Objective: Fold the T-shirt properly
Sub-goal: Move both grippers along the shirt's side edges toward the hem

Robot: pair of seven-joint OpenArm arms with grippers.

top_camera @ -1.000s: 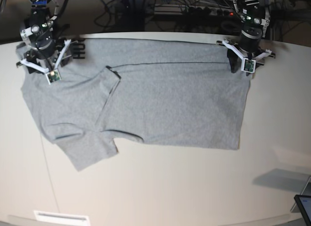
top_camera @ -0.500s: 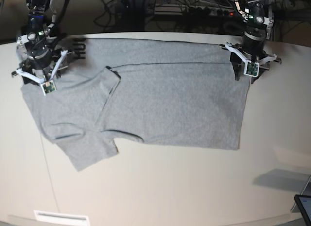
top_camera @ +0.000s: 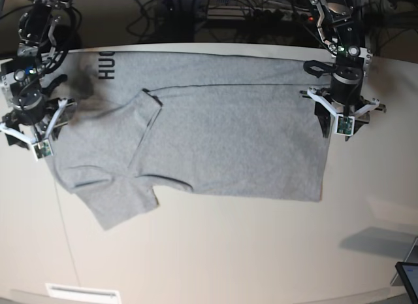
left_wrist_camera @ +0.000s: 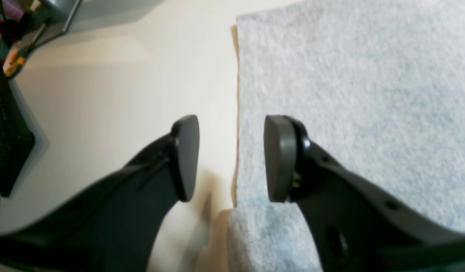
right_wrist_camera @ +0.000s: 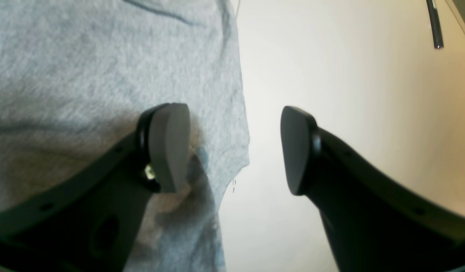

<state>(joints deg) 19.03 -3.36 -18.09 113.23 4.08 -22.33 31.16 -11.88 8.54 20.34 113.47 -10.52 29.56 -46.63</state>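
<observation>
The heather-grey T-shirt [top_camera: 228,140] lies spread flat on the white table [top_camera: 228,252], one sleeve folded onto the body. Black lettering [top_camera: 106,64] shows at its far left corner. My left gripper [top_camera: 334,129] is open and straddles the shirt's right edge; in the left wrist view [left_wrist_camera: 232,158] one finger is over the cloth [left_wrist_camera: 349,75] and one over bare table [left_wrist_camera: 122,75]. My right gripper [top_camera: 37,137] is open at the shirt's left edge; in the right wrist view [right_wrist_camera: 232,149] one finger is over the cloth [right_wrist_camera: 85,56] and one over bare table [right_wrist_camera: 349,94].
Cables and equipment [top_camera: 248,16] lie beyond the table's far edge. A dark screen corner [top_camera: 408,278] sits at the front right, with a grey patch [top_camera: 379,242] beside it. A white label [top_camera: 81,292] is at the front left.
Both arms have moved from the shirt's far corners toward the front along its side edges. The right arm's move has uncovered the black lettering. The shirt has not moved.
</observation>
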